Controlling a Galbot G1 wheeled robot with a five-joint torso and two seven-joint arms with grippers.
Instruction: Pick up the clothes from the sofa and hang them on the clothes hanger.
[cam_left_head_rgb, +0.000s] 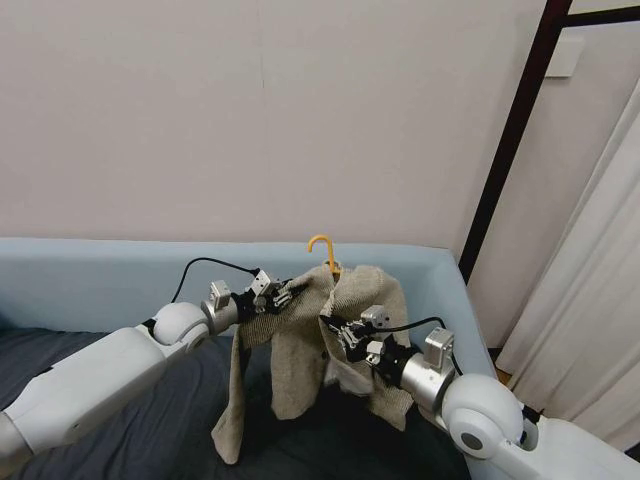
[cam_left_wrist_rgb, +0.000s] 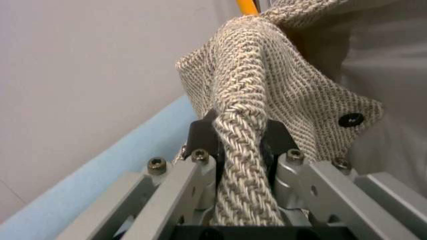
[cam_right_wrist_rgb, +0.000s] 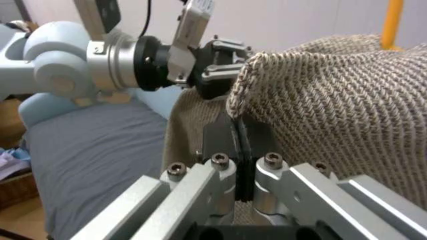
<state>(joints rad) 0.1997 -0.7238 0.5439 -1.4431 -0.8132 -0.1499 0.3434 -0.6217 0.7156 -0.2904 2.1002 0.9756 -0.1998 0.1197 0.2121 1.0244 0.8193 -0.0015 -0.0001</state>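
My left end effector (cam_left_head_rgb: 287, 292) pinches knitted cardigan (cam_left_head_rgb: 298, 365) edge; my right end effector (cam_left_head_rgb: 338, 333), pads pressed together, grips its front below orange hanger (cam_left_head_rgb: 321, 248), above sofa (cam_left_head_rgb: 90, 285).

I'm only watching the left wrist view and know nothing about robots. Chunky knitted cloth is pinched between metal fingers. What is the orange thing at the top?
Observer: The hook of an orange hanger. The knitted cardigan is draped over it, in front of the blue backrest of the sofa.
Operator: Is just one end effector holding it?
Observer: No. The right end effector is also shut on it, across from the left end effector.
Operator: Does it reach the cushions?
Observer: One sleeve hangs low over the dark seat; contact can't be judged.
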